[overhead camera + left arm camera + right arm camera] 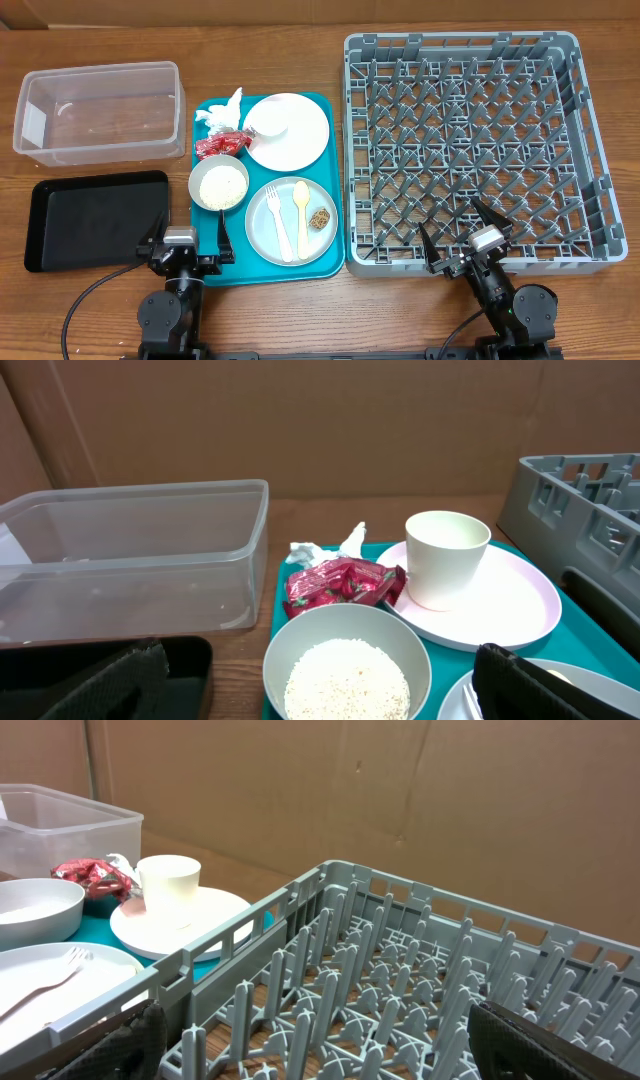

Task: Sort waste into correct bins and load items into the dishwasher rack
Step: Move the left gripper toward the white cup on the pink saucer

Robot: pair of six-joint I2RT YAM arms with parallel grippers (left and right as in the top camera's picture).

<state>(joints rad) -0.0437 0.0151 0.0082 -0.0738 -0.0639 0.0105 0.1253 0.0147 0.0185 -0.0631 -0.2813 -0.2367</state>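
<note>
Filling the small pale bowl (345, 622), loose white rice (347, 680) lies level.

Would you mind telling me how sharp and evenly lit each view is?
Overhead: evenly lit and sharp, faint sheen on the clear tub. Left wrist: cup and rice bowl crisp, left end effector fingers dark and blurred at the bottom. Right wrist: rack crisp, right end effector fingers likewise blurred.

Wood table (300, 20), tub (100, 70), black tray (90, 220), teal tray (331, 171), rack (460, 40)
</note>
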